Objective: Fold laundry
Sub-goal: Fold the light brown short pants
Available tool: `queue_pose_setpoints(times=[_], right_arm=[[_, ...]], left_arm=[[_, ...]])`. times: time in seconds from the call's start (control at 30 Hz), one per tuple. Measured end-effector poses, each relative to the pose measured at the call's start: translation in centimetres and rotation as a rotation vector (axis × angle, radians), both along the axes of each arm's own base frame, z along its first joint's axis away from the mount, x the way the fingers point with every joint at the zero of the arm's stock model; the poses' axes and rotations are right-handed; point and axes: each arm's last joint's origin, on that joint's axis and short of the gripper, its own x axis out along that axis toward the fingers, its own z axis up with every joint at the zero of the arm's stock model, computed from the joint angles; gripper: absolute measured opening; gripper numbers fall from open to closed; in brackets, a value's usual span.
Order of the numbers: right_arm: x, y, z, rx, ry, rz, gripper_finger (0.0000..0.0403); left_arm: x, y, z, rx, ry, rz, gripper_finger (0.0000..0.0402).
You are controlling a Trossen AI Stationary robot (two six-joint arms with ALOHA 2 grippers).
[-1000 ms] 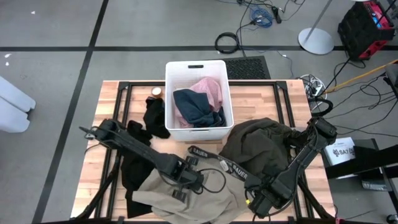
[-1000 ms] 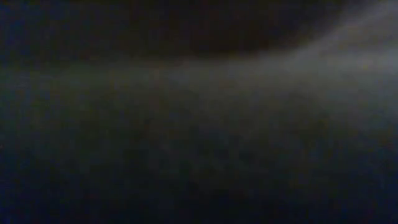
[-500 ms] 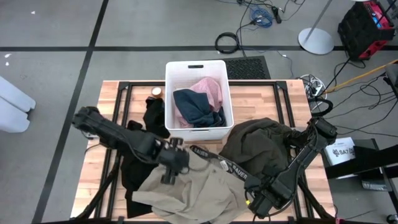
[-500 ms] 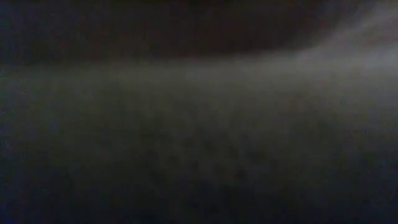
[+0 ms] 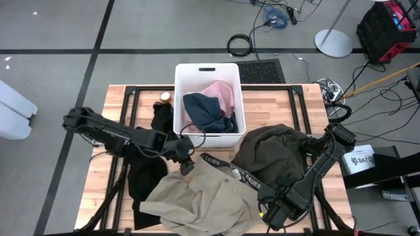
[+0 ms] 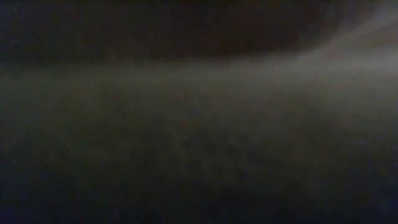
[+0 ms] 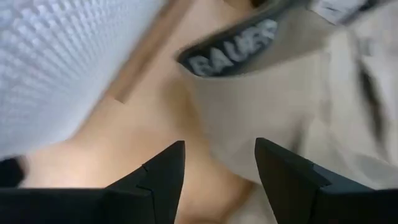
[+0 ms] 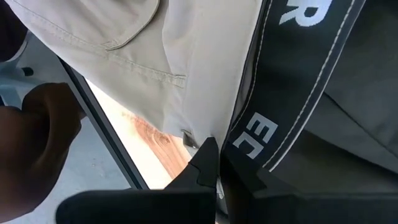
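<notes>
Laundry lies strewn over a wooden table under two dark robot arms. Largest is the beige-tan garment, rumpled at the near edge, its long axis running across the table. Beside it on the right is the dark olive-grey garment in a heap, the tan cloth's black lettered waistband running diagonally along its upper edge. Black garments lie on the left, stretching from beside the white bin toward the near edge. Inside the bin sit a navy blue garment and a pale pink one, each partly covered.

The left gripper hangs just in front of the bin, fingers spread and empty above bare wood and tan cloth. The right gripper rests at the near right edge, fingers clenched together where tan cloth meets its waistband; whether fabric is pinched cannot be told. The low view is dark, showing nothing.
</notes>
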Motion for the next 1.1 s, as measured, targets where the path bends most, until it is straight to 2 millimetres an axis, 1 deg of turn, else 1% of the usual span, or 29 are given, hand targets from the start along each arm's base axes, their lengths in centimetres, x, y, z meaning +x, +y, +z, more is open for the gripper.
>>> queue_pose_setpoints(times=[0.07, 0.2, 0.3, 0.4, 0.57, 0.7, 0.93, 1.03, 1.1], right_arm=[[0.0, 0.0, 0.0, 0.000, 0.000, 0.000, 0.0000], [0.1, 0.1, 0.0, 0.007, -0.006, 0.000, 0.0000], [0.1, 0.1, 0.0, 0.009, -0.008, 0.000, 0.0000], [0.1, 0.1, 0.0, 0.010, -0.009, 0.000, 0.0000], [0.1, 0.1, 0.0, 0.012, -0.011, 0.000, 0.0000], [0.1, 0.1, 0.0, 0.014, -0.013, 0.002, 0.0000], [0.2, 0.2, 0.0, 0.017, -0.016, 0.003, 0.0000], [0.2, 0.2, 0.0, 0.017, -0.017, 0.004, 0.0000], [0.2, 0.2, 0.0, 0.017, -0.017, 0.004, 0.0000]], left_arm=[[0.0, 0.1, -0.8, 0.022, -0.029, 0.010, 0.0204], [0.4, -0.2, -1.2, 0.032, -0.136, -0.028, 0.0204], [0.5, -0.3, -1.9, 0.084, -0.126, -0.009, 0.0204], [0.8, -0.7, -2.8, 0.115, -0.105, -0.032, 0.0203], [1.3, -1.9, -4.1, 0.139, -0.098, -0.053, 0.0203], [1.8, -3.0, -4.9, 0.177, -0.127, -0.045, 0.0203], [2.1, -3.2, -6.3, 0.226, -0.095, -0.027, 0.0203], [2.3, -3.3, -7.1, 0.240, -0.068, -0.026, 0.0192], [2.4, -3.3, -7.8, 0.247, -0.047, -0.028, 0.0168]])
